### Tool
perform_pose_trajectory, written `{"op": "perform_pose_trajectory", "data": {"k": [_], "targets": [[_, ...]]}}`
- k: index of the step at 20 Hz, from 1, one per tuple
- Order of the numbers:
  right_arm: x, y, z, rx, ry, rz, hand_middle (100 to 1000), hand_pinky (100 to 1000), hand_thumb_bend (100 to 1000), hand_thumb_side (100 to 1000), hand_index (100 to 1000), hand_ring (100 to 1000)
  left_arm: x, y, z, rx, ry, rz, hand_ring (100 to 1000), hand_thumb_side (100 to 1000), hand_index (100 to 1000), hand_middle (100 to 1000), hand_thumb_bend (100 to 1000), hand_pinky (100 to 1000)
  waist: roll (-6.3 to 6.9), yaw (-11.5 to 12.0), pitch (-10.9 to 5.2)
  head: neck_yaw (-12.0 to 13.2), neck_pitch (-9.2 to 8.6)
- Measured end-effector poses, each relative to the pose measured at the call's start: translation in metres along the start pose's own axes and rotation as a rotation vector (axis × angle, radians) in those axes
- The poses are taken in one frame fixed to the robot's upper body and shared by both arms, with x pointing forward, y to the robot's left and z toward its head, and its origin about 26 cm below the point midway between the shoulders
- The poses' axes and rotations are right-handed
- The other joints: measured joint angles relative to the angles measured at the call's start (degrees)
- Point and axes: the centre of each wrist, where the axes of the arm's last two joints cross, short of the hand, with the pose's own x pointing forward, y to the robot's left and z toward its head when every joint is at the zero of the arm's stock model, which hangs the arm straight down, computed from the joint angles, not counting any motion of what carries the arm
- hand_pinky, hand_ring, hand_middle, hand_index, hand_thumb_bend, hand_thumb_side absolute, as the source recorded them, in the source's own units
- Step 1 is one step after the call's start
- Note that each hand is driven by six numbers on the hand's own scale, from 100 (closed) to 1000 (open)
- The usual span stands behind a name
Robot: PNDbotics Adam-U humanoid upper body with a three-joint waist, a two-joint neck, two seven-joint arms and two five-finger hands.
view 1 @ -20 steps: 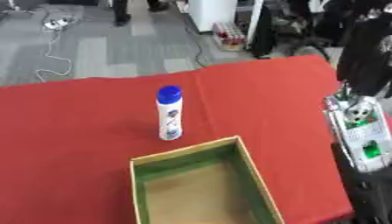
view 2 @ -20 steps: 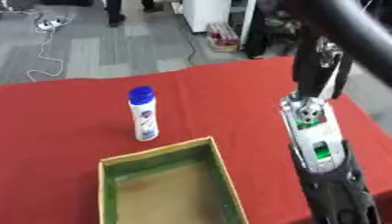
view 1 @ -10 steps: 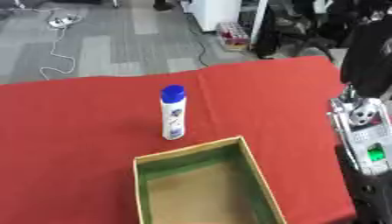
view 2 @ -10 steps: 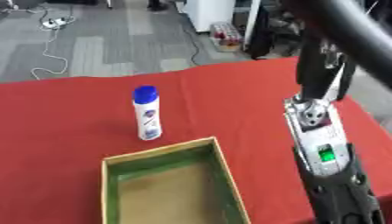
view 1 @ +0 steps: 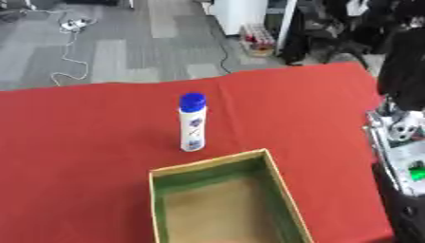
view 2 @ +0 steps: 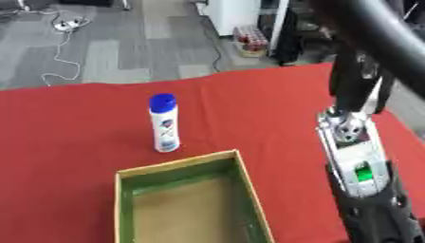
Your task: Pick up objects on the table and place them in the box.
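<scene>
Right now I have a white bottle (view 1: 192, 123) with a blue cap standing upright near the middle of the red table (view 1: 75, 128), just beyond the far edge of the box (view 1: 222, 201), which sits open and empty toward the near edge. My right arm (view 2: 358, 161) rises along the table's right edge, but the hand itself shows only partly at the upper right, so I cannot tell whether its fingers are open or curled; the left hand shows in no view at all. The main risk, as I judge it, is the bottle: tall, narrow and light-looking, it would topple if I brush it sideways on the approach, and could then roll toward an edge of the table. Reaching in from the right also takes my forearm past the box's far right corner, so a low sweep could shove the box askew.
</scene>
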Motion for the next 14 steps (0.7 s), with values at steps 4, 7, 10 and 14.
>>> {"op": "perform_pose_trajectory", "data": {"k": [4, 7, 10, 14], "targets": [[0.000, 0.001, 0.000, 0.014, 0.004, -0.005, 621, 402, 100, 1000, 770, 480, -0.014, 0.004, -0.007, -0.049, 0.034, -0.057, 711, 1000, 763, 683, 151, 690, 0.02, -0.3, 0.00, -2.9, -1.11], [0.000, 0.001, 0.000, 0.029, 0.004, -0.010, 621, 402, 100, 1000, 774, 480, -0.028, 0.007, -0.013, -0.090, 0.061, -0.099, 717, 1000, 775, 692, 145, 695, 0.07, -0.5, 0.00, -5.1, -1.80], [0.001, 0.002, 0.001, 0.037, 0.006, -0.015, 621, 402, 100, 1000, 774, 480, -0.041, 0.007, -0.016, -0.148, 0.083, -0.130, 720, 1000, 779, 698, 143, 701, 0.25, -0.8, 0.00, -5.6, -2.23], [0.001, 0.003, 0.001, 0.048, 0.006, -0.025, 621, 403, 100, 1000, 774, 481, -0.056, 0.003, -0.021, -0.244, 0.100, -0.162, 724, 1000, 790, 707, 139, 705, 0.29, -1.4, 0.00, -4.3, -2.25]]}}
